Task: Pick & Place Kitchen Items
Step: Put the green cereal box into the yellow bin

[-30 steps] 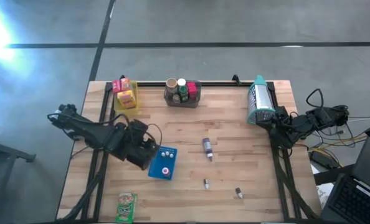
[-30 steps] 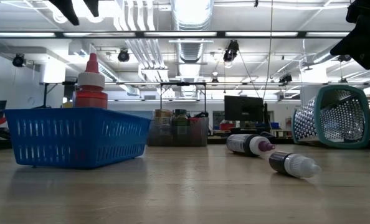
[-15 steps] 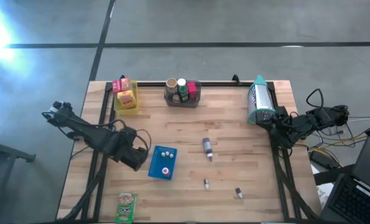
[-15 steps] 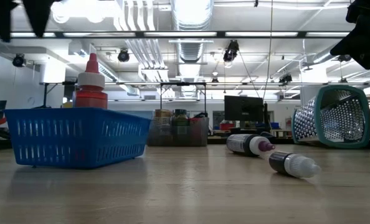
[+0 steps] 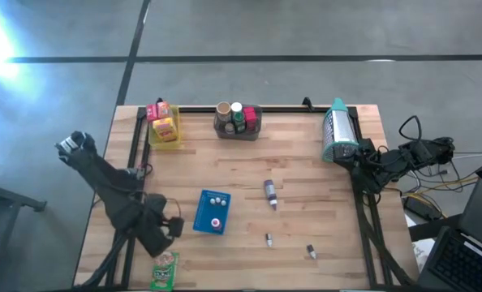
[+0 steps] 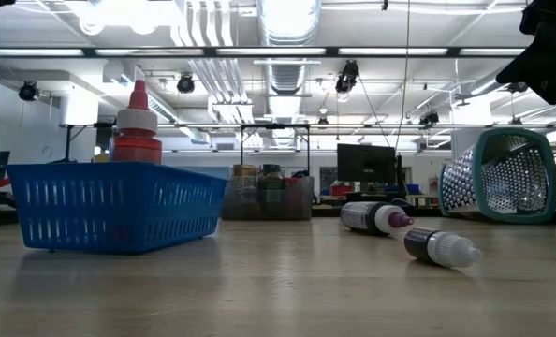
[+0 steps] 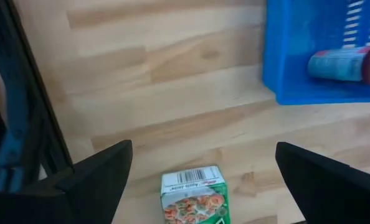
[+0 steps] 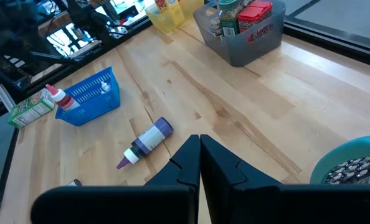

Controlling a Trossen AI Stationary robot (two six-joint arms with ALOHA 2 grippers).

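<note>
At the near left corner of the light wooden desk (image 5: 306,166), lying flat: small green printed carton (image 5: 165,270), barcode showing at one end. Above the carton's inner end: left claw (image 5: 165,235), dark fingers (image 7: 98,177) spread wide, gripping nothing, not touching the carton.

Along the near edge, right of centre: tiny white-grey bottle (image 5: 268,238) and a second tiny dark-and-white bottle (image 5: 312,252), both on their sides, well apart from each other.

A little farther in, left of centre: blue slotted plastic basket (image 5: 204,212), holding an upright red-capped squeeze bottle (image 6: 136,126) and, seen from above, what look like small white caps beside it; too small to name.

Near the desk's middle: purple-and-white bottle (image 5: 270,193), lying on its side, apart from everything else.

At the right edge, over the frame rail: right claw (image 8: 199,146), fingers pressed together, gripping nothing, raised off the desk.

Along the far edge, from the left corner: yellow plastic bin (image 5: 165,130) with yellow and red packets inside; then grey plastic bin (image 5: 238,128) with small jars and a red box standing in it. At the far right corner: teal-rimmed metal box grater (image 5: 338,134), tipped on its side.
</note>
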